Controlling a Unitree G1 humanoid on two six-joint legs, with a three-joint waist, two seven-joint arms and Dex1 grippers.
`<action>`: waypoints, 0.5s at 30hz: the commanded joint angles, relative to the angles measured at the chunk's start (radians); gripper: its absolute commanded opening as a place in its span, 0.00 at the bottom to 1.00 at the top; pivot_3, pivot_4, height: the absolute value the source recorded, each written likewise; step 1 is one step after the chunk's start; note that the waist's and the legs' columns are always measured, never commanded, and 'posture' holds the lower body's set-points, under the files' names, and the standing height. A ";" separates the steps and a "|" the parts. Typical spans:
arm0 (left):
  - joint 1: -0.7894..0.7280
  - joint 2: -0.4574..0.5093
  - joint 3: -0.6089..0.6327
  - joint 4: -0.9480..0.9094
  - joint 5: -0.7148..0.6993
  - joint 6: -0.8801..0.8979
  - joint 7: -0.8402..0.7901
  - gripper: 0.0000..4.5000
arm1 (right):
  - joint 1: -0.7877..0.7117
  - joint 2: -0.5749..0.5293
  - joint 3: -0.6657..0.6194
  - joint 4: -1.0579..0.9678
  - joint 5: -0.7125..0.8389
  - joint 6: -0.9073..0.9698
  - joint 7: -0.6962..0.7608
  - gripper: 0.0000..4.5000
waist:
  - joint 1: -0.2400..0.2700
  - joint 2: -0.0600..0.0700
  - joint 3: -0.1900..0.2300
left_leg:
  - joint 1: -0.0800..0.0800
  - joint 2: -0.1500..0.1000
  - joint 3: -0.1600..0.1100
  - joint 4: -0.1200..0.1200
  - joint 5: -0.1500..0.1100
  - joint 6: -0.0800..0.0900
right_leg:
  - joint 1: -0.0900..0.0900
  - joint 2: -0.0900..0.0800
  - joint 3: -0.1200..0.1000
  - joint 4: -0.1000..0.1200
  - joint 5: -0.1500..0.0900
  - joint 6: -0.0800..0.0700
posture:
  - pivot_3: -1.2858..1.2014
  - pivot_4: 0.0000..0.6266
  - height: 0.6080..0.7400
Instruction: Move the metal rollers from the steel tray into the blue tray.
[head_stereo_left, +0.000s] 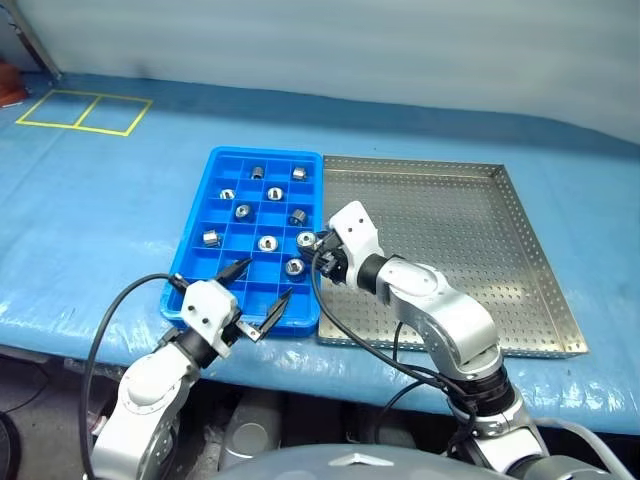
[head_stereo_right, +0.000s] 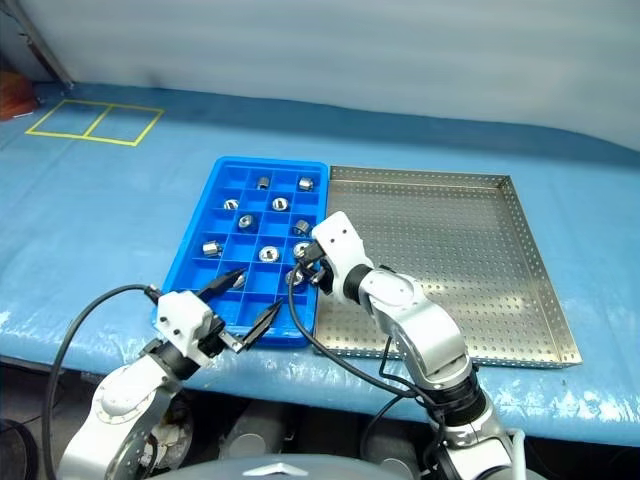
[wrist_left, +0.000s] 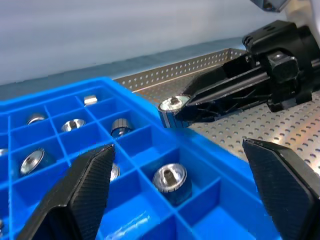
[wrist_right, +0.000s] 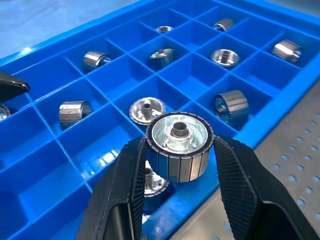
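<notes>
Presently held roller (wrist_right: 178, 146): clamped between the right gripper (wrist_right: 178, 165) fingers, bore facing the wrist camera, axis tilted upward, over the blue tray's (head_stereo_left: 196, 262) edge nearest the steel tray (head_stereo_left: 470, 250).
Other metal rollers (head_stereo_left: 267, 243): scattered singly in the compartments, some upright, some on their sides.
Textures: ribbed silver rollers; perforated steel floor; glossy gridded plastic.
Left gripper (head_stereo_left: 262, 295): jaws spread wide, nothing held, at the blue tray's near edge.
Surface: blue table cover (head_stereo_left: 100, 200), yellow taped rectangles (head_stereo_left: 84, 111) at the far left.
</notes>
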 joint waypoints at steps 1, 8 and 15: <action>0.034 -0.006 0.057 -0.063 -0.036 -0.053 0.001 1.00 | -0.021 -0.009 0.027 -0.022 0.026 -0.068 0.059 0.38 | 0.020 0.001 0.000 | 0.000 0.000 0.000 0.000 0.000 0.000 | 0.000 0.000 0.000 0.000 0.000 0.000 | 0.72 0.24 1.00; 0.066 -0.010 0.101 -0.067 -0.072 -0.071 -0.013 1.00 | 0.008 -0.059 0.086 -0.028 0.056 -0.100 0.151 0.38 | 0.077 0.001 0.000 | -0.002 0.000 0.000 -0.003 -0.001 -0.001 | -0.006 0.000 -0.002 -0.005 0.000 0.000 | 0.72 0.24 1.00; 0.066 0.006 0.088 -0.076 -0.089 -0.046 -0.032 1.00 | 0.048 -0.083 0.113 0.012 0.056 -0.112 0.177 0.38 | 0.147 0.000 0.000 | -0.010 -0.001 0.003 -0.003 -0.001 -0.001 | -0.008 0.002 -0.003 -0.007 0.001 0.001 | 0.72 0.24 1.00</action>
